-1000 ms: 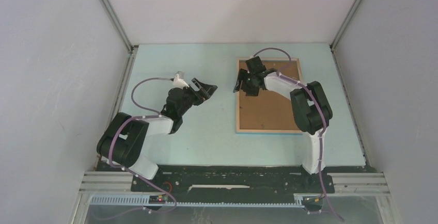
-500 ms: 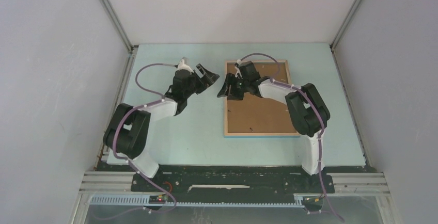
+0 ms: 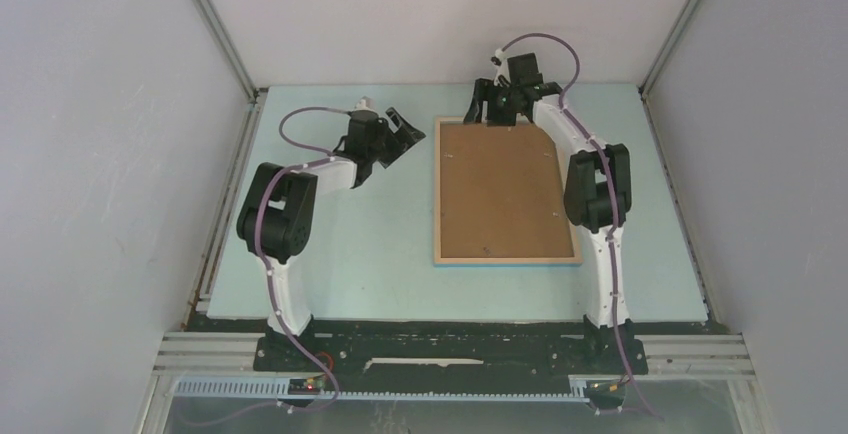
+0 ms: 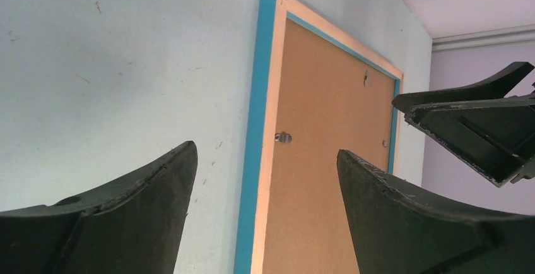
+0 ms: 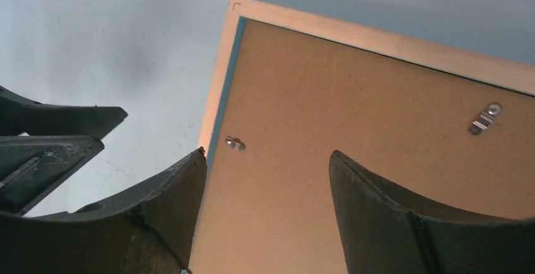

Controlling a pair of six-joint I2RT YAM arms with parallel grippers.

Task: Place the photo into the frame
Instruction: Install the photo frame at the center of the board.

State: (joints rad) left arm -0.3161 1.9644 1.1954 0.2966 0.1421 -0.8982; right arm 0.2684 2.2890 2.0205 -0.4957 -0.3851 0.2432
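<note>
A: A pale blue table (image 3: 340,254) is noted. On it the frame (image 3: 506,257) is laid flat toward 3 o'clock of centre, wood back up, blue edge showing.
B: Confirmed. A brown backing board (image 3: 505,189) is seated inside it.
A: The left gripper (image 4: 265,151) is held near the frame's far left corner, at its 9 o'clock, apart from it. Its fingers are spread, with nothing between.
B: The right gripper (image 5: 266,153) is poised over the 12 o'clock edge, fingers likewise parted, nothing gripped.
A: Small metal tabs (image 5: 235,143) are seen on the board.
</note>
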